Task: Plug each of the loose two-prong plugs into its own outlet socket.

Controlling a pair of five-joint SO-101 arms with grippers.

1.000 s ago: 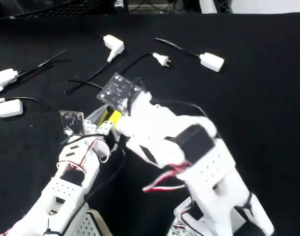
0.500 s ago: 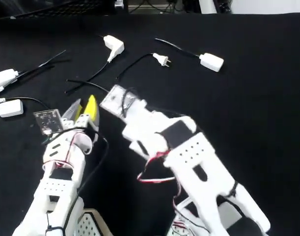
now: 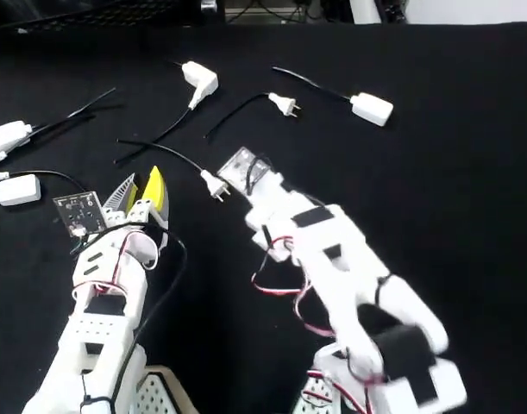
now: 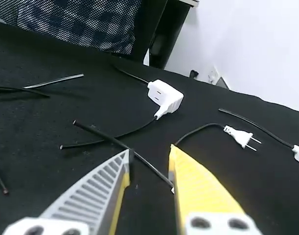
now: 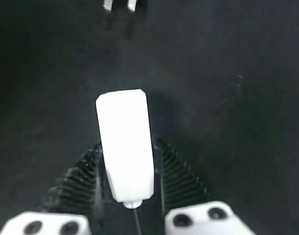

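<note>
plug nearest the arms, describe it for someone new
On the black table, look between the left gripper and the right gripper. The white two-prong plug lies there on a black cord, close by the right one; the other loose plug lies farther back.

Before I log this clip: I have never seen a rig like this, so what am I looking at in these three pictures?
These are two white robot arms side by side at a black table. One picture looks down from a fixed camera above; the other two come from a camera on each arm's wrist. The left gripper has its grey and yellow fingers open and holds nothing. The right gripper is shut on a white socket block, with a two-prong plug lying just ahead of it. Farther off lie a second plug and another socket, each on a black cord.
</note>
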